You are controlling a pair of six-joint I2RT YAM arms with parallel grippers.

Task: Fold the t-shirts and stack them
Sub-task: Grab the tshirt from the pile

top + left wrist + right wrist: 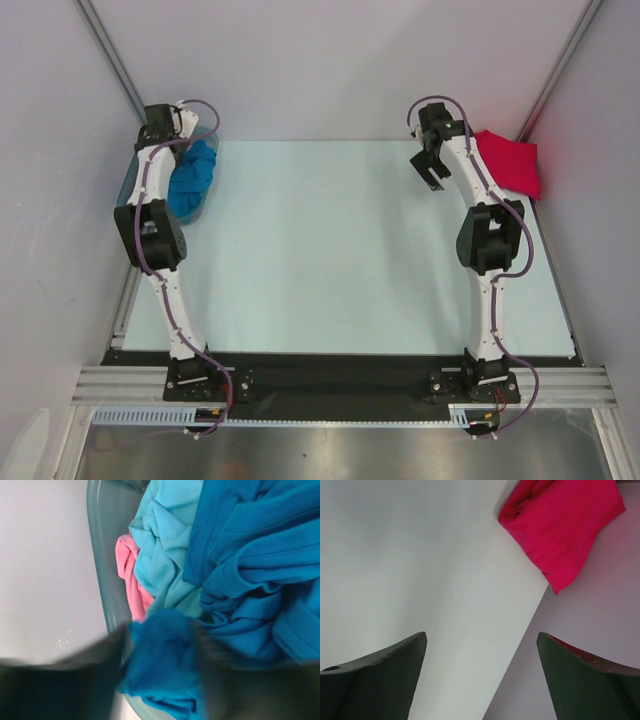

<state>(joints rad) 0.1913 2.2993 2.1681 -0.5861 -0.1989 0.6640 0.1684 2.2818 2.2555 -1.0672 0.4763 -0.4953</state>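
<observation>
A grey-blue bin (pixel 102 555) at the table's far left holds crumpled t-shirts: a deep blue one (pixel 250 570), a turquoise one (pixel 165 540) and a pink one (pixel 129 567). My left gripper (pixel 162 635) reaches into the bin (pixel 130 182), its blurred fingers (pixel 100 665) pressing both sides of a bunch of the deep blue shirt (pixel 192 180). A bright red t-shirt (pixel 510 162) lies folded at the table's far right corner. My right gripper (pixel 432 168) hangs open just left of it, nothing between its fingers. In the right wrist view the red shirt (pixel 560 525) lies beyond the right gripper (pixel 482 640).
The pale table top (pixel 340 250) spreads between the two arms. White enclosure walls (pixel 330 60) close in at the back and both sides. The bin stands against the left wall, and the red shirt touches the right wall.
</observation>
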